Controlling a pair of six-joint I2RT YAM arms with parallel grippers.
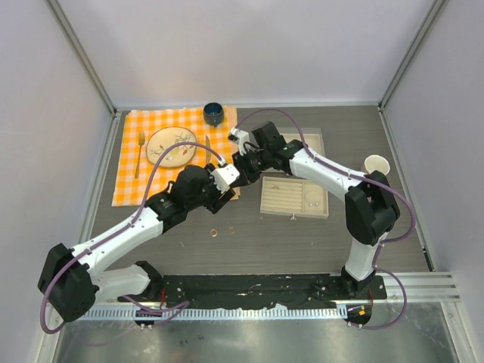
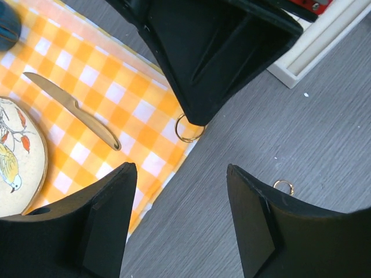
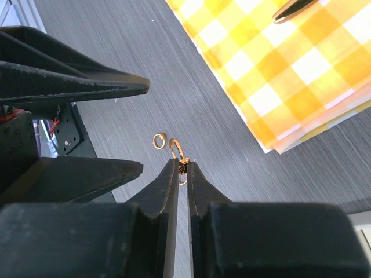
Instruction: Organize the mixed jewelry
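Note:
My right gripper (image 3: 181, 164) is shut on a thin gold ring (image 3: 181, 152) and holds it above the grey table, by the corner of the orange checked cloth (image 3: 278, 75). In the left wrist view the same ring (image 2: 189, 128) hangs at the right gripper's tip. A smaller gold ring (image 3: 159, 141) lies on the table below. My left gripper (image 2: 181, 174) is open and empty, just below the right gripper (image 1: 243, 168). The top view shows two small rings (image 1: 214, 232) (image 1: 231, 230) on the table in front of the left gripper (image 1: 224, 197). A beige ring tray (image 1: 295, 198) sits to the right.
On the cloth (image 1: 144, 181) are a plate (image 1: 171, 146), fork (image 1: 140, 151), knife (image 1: 208, 149) and blue bowl (image 1: 213, 113). The far part of the beige tray (image 1: 314, 140) lies behind the right arm. A white cup (image 1: 376, 164) stands at the right.

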